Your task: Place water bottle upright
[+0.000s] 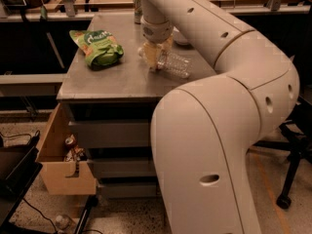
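Observation:
The water bottle [174,65] is clear ribbed plastic and lies on its side on the grey table [117,79], right of centre. Its left end is hidden behind my gripper [154,58], which hangs straight down from the arm and sits at table level against that end of the bottle. The cap and label do not show. The large white arm [229,57] reaches in from the lower right and covers the table's right side.
A green snack bag [99,48] lies on the table's left part. A can [138,4] stands at the back edge and a white bowl [181,37] sits behind the arm. A cardboard box [61,167] with clutter is on the floor at the left. An office chair's base [287,189] is at the right.

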### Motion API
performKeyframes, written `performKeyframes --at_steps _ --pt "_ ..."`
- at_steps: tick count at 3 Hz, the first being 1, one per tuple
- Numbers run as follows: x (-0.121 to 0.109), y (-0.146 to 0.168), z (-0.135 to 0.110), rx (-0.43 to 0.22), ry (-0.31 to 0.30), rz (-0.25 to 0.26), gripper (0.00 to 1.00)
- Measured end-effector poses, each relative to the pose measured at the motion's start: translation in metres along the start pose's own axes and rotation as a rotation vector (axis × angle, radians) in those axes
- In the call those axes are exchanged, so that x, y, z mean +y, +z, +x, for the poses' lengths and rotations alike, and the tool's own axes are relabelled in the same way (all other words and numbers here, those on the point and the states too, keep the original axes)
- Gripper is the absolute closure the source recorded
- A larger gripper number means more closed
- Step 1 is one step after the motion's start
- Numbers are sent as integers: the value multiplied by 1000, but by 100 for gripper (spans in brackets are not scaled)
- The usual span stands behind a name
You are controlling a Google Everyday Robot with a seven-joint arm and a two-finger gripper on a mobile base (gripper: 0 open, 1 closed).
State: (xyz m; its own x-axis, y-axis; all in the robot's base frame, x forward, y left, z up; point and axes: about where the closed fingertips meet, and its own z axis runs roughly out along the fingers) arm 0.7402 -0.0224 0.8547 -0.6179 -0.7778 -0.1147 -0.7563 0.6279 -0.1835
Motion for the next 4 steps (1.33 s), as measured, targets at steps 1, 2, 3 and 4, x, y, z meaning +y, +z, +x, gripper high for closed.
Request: performKeyframes --at_steps 1,2,3,4 --pt "-1 4 -4 -10 -1 4 96" --pt "-1 5 -5 -13 -1 5 100" --pt "-1 4 -5 -13 -1 5 100" --pt "-11 -31 -1 -121 17 -2 100"
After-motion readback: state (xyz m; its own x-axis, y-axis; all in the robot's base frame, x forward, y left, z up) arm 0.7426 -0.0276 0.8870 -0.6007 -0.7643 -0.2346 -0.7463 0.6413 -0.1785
